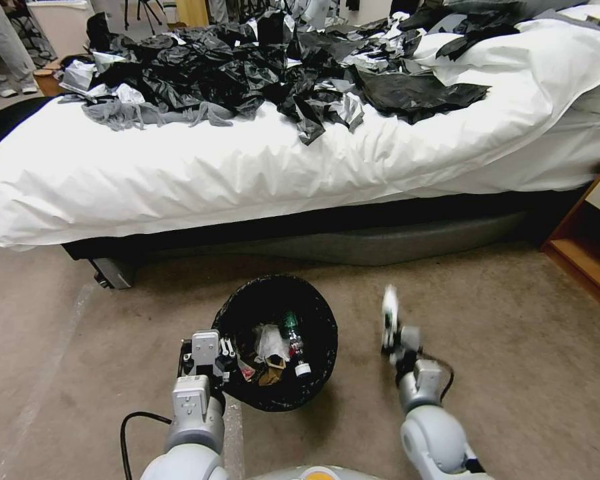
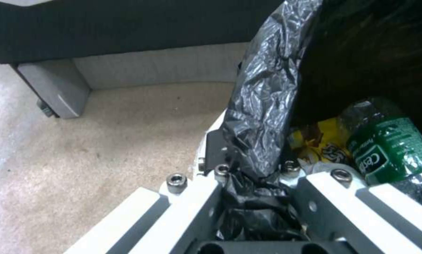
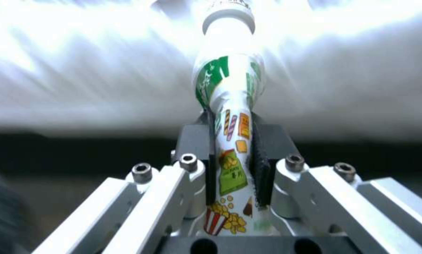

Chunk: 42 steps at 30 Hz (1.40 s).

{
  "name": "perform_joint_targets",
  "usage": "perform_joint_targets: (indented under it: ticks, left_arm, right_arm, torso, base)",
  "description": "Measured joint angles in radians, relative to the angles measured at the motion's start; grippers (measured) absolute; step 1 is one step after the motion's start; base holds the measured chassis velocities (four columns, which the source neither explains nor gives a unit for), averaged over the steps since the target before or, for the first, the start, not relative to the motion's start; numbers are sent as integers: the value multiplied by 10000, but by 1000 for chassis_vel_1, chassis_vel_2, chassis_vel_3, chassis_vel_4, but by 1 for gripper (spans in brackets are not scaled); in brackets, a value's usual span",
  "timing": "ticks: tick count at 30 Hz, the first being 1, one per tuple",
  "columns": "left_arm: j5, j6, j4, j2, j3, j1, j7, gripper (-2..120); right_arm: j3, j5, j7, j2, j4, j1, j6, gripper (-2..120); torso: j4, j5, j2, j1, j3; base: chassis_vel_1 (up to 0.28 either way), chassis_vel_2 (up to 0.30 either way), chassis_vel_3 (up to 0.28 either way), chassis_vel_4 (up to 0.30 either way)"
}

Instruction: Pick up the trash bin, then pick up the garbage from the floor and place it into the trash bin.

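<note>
left end effector [image 2: 248,176] pinching trash bin [image 1: 247,313] rim, right end effector [image 3: 232,155] gripping seemingly a bottle [image 3: 230,106]

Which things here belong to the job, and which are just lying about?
Job:
bin, rim clamped by left gripper
white bottle, held by right gripper
green bottle and yellow wrapper, in the bin

Lying about:
black bags on the bed
wooden shelf

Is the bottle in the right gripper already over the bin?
No: in the head view the right gripper holds the bottle above carpet, beside the trash bin.
</note>
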Motion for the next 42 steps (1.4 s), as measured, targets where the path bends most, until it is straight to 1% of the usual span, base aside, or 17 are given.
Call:
perform_joint_targets:
  ticks: [3,4,7,10,11,14,16,19,27,32,33,34,37,38,40,41,42]
  left_arm:
    - [1,0,26,18,19,-17,0,0]
    - [1,0,26,18,19,-17,0,0]
    - [-5,0,31,45,11,-8,1,0]
    - [-5,-3,38,46,12,-7,1,0]
    - [-4,-22,60,46,28,-15,1,0]
    - [9,-36,71,43,56,-20,1,0]
    - [36,-63,89,32,84,-20,11,0]
    - [50,-85,93,25,91,3,11,0]
    - [188,-191,99,-7,192,107,17,0]
    - [284,-221,100,-39,260,180,23,0]
    - [301,-222,89,-46,274,203,28,0]
    - [301,-222,89,-46,274,203,28,0]
    - [319,-231,59,-57,279,232,30,0]
    - [319,-231,59,-57,279,232,30,0]
    - [333,-237,58,-73,284,241,33,0]
    - [333,-237,58,-73,284,241,33,0]
    - [342,-237,58,-78,292,241,33,0]
  right_arm:
    - [-299,-531,-1966,-81,953,-599,1574,13]
    - [-299,-531,-1966,-81,953,-599,1574,13]
    - [-762,-768,-3139,-161,1324,-1157,2288,11]
    - [-911,-881,-3324,-189,1278,-1241,2389,11]
    - [-1148,-1128,-3435,-223,926,-1279,2492,11]
    - [-1360,-1341,-3454,-251,405,-1264,2562,11]
    - [-1562,-1625,-3434,-238,-340,-1130,2574,11]
    - [-1669,-1685,-3338,-159,-947,-842,2506,11]
    - [-1990,-1390,-2885,155,-2020,195,1861,11]
    - [-2116,-1403,-2703,204,-2511,454,1609,11]
    - [-2121,-1416,-2670,231,-2658,516,1594,17]
    - [-2121,-1416,-2670,231,-2658,516,1594,17]
    - [-2122,-1428,-2634,257,-2791,567,1569,31]
    - [-2122,-1428,-2634,257,-2791,567,1569,31]
    - [-2121,-1440,-2632,257,-2743,557,1540,43]
    - [-2121,-1440,-2632,257,-2743,557,1540,43]
    - [-2121,-1444,-2632,257,-2716,556,1527,48]
  torso:
    - [1,0,0,0,0]
    - [1,0,0,0,0]
    - [0,0,0,0,0]
    - [-1,1,0,0,0]
    - [0,1,0,0,0]
    - [0,2,-1,0,0]
    - [1,1,0,-1,0]
    - [0,2,0,-1,0]
    - [1,2,0,0,0]
    - [1,0,0,0,0]
    - [1,0,0,0,0]
    - [1,0,0,0,0]
    - [1,-1,0,0,0]
    - [1,-1,0,0,0]
    - [0,1,0,0,0]
    - [0,1,0,0,0]
    - [1,2,0,0,0]
  base:
    - [0,0,0,0]
    - [0,0,0,0]
    - [0,0,0,0]
    - [0,0,0,0]
    - [0,0,0,0]
    - [0,0,0,0]
    - [0,0,0,0]
    - [0,0,0,0]
    - [0,0,0,0]
    - [0,0,0,0]
    - [0,0,0,0]
    - [0,0,0,0]
    - [0,0,0,0]
    - [0,0,0,0]
    - [0,0,0,0]
    - [0,0,0,0]
    - [0,0,0,0]
